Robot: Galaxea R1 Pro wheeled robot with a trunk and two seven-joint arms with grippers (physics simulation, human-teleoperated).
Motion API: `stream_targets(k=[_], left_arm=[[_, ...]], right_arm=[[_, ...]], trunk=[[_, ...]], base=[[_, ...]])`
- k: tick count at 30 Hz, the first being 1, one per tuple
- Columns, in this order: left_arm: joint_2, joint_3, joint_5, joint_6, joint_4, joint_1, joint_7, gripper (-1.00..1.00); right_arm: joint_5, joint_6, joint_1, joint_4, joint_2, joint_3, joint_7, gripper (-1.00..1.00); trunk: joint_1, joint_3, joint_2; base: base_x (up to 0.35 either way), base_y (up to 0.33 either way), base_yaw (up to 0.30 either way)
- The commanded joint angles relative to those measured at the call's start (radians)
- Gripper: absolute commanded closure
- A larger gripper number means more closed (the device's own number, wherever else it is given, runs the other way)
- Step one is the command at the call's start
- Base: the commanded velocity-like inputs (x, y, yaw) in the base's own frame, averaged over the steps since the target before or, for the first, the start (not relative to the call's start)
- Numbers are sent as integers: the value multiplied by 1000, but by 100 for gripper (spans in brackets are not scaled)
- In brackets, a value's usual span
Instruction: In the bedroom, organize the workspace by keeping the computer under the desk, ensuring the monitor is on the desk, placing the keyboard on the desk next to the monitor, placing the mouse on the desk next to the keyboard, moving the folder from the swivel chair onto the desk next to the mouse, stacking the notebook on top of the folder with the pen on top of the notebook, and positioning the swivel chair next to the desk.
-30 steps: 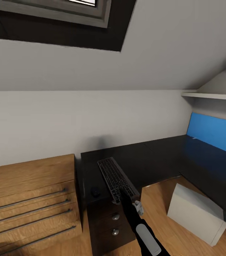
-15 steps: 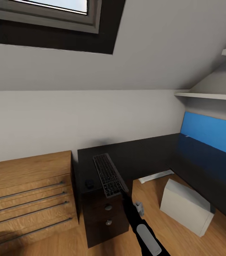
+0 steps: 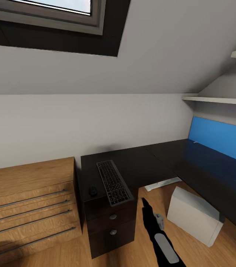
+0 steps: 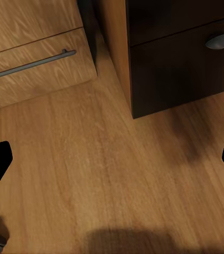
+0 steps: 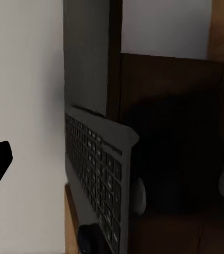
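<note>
Hovering my right gripper (image 3: 143,200) just off the desk's (image 3: 147,163) near edge, jaws apart, holding nothing. Keyboard (image 3: 112,182) lies flat on the desk end over the black drawer unit (image 3: 110,222), its near end at the edge, mouse (image 3: 93,190) just beside it. Computer (image 3: 194,215) sits on the floor under the desk. My left gripper (image 4: 112,161) is spread wide above bare floor (image 4: 106,174), near the wooden chest (image 3: 29,200).

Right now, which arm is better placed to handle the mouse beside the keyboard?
Probably the right. The right gripper is just below the desk edge near the keyboard and mouse; the left wrist view faces the floor.
</note>
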Motion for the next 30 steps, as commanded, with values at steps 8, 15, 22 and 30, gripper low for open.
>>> stream_targets(k=[8,15,22,30], left_arm=[[2,-8,10,-4,1,-1,6,-100],[2,-8,10,-3,2,-1,7,-100],[2,-8,10,-3,2,-1,6,-100],[-2,-9,10,-3,4,-1,3,-100]], right_arm=[[-10,-1,-1,0,-17,-94,-14,-100],[-7,-4,-1,0,-32,-100,-17,-100],[5,-6,-1,9,-92,-95,-20,-100],[338,-193,-1,297,-200,-73,-19,-100]], trunk=[[0,-1,-1],[0,-1,-1],[0,-1,-1],[0,-1,-1]], base=[[0,0,0],[0,0,0],[0,0,0],[0,0,0]])
